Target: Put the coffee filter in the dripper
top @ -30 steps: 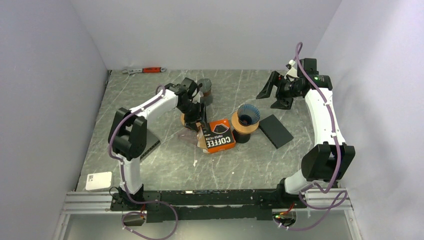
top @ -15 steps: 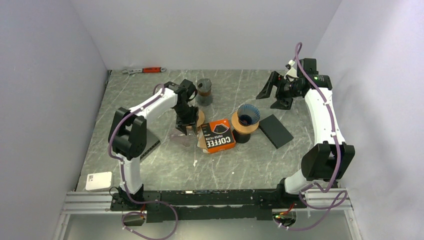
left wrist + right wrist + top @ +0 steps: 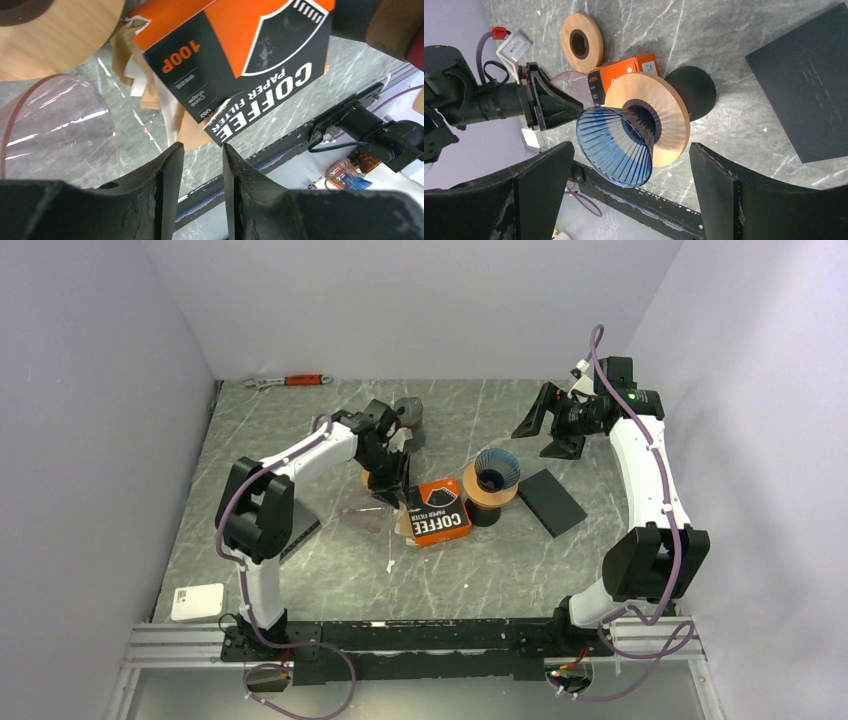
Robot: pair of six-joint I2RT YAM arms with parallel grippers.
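Observation:
The blue ribbed dripper (image 3: 497,469) (image 3: 616,145) sits in a wooden ring stand (image 3: 487,497) right of the orange coffee filter box (image 3: 440,511) (image 3: 240,50). Brown paper filters (image 3: 192,134) poke out of the box's torn left end. My left gripper (image 3: 392,488) (image 3: 202,148) hangs just left of that end. Its jaws stand a narrow gap apart with nothing between them, and the fingertips are just short of the filter edges. My right gripper (image 3: 549,424) (image 3: 631,200) hovers wide open at the back right, above the dripper and empty.
A clear plastic cone (image 3: 362,515) (image 3: 60,125) lies left of the box. A loose wooden ring (image 3: 582,42) lies under my left arm. A dark cup (image 3: 408,416) stands behind, and a black pad (image 3: 552,502) lies right of the dripper. A wrench (image 3: 290,381) is at the back left, a white device (image 3: 197,602) at the front left.
My left gripper swung left away from the box, then came back towards its torn end, and its jaws have narrowed. The right arm has not moved.

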